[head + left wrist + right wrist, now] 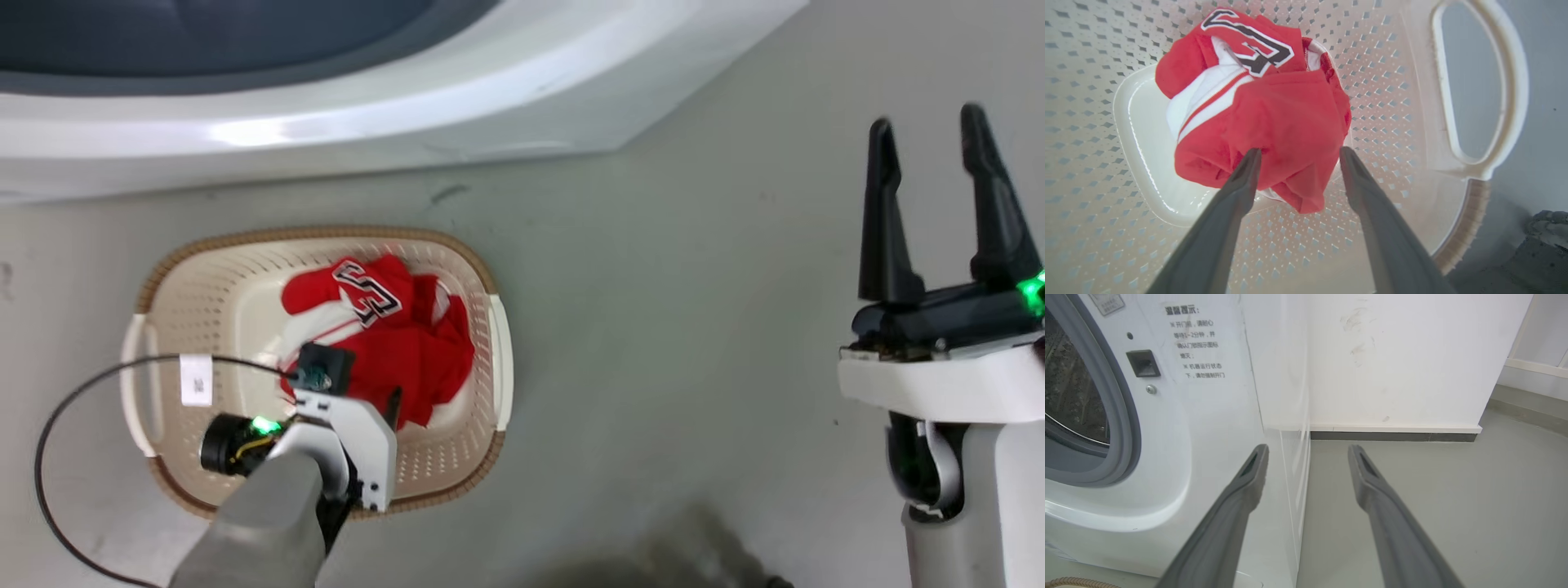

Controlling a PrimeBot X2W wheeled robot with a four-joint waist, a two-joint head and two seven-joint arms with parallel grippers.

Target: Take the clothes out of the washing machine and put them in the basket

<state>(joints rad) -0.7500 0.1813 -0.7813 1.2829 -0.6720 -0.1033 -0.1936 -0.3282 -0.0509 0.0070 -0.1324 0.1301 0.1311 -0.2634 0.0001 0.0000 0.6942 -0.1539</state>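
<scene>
The red clothes [412, 347] with white stripes and dark lettering lie bunched in the cream basket [326, 235] on the floor. My left gripper [1299, 153] hangs over the basket and points down into it. It is open, one fingertip on each side of the top fold of the clothes [1286, 122], and grips nothing. The basket's perforated wall [1392, 102] rises around the heap. My right gripper [926, 122] is open and empty, off to the right above bare floor. Beyond the basket stands the white washing machine [408, 114]. Beside my right gripper [1308, 449] the washing machine [1208, 416] shows its grey-rimmed porthole.
A black cable [49, 457] loops from my left wrist over the basket's left side onto the floor. A white wall with a dark baseboard [1392, 436] runs right of the machine. Grey floor [653, 327] lies open between the basket and my right arm.
</scene>
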